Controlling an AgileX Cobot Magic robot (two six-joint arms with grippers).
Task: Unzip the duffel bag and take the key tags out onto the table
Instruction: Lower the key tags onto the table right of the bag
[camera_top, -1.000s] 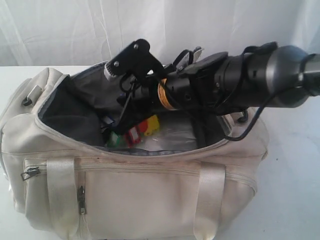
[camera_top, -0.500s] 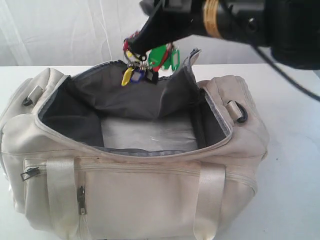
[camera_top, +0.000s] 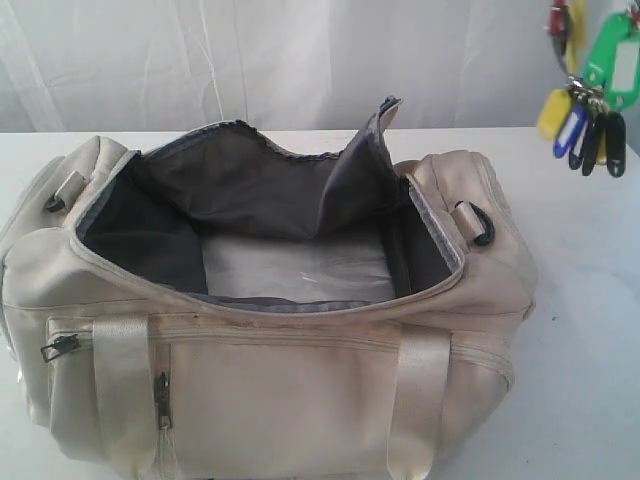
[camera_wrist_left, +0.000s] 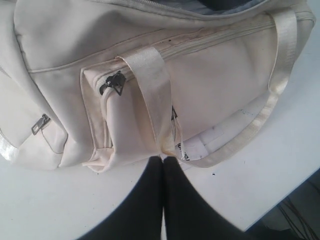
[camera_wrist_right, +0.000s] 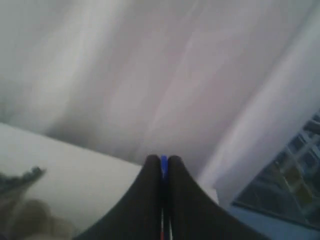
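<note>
The cream duffel bag (camera_top: 300, 380) lies on the white table (camera_top: 590, 330) with its top unzipped and its dark grey lining showing; nothing lies inside that I can see. The key tags (camera_top: 592, 80), green, yellow, blue and dark, hang in the air at the exterior view's top right corner, above the table and to the right of the bag. My right gripper (camera_wrist_right: 163, 160) is shut on them, with a blue tag (camera_wrist_right: 163, 161) showing between its fingers; it is out of the exterior view. My left gripper (camera_wrist_left: 162, 160) is shut on the bag's strap (camera_wrist_left: 150, 95).
A white curtain (camera_top: 300, 60) hangs behind the table. In the left wrist view the table's edge (camera_wrist_left: 280, 200) runs close to the bag's side. A webbing strap (camera_wrist_left: 260, 120) hangs from the front of the bag.
My right arm rose out of the bag with the key tags, then swung up and right until only the hanging tags show in the exterior view. The bag has stayed put.
</note>
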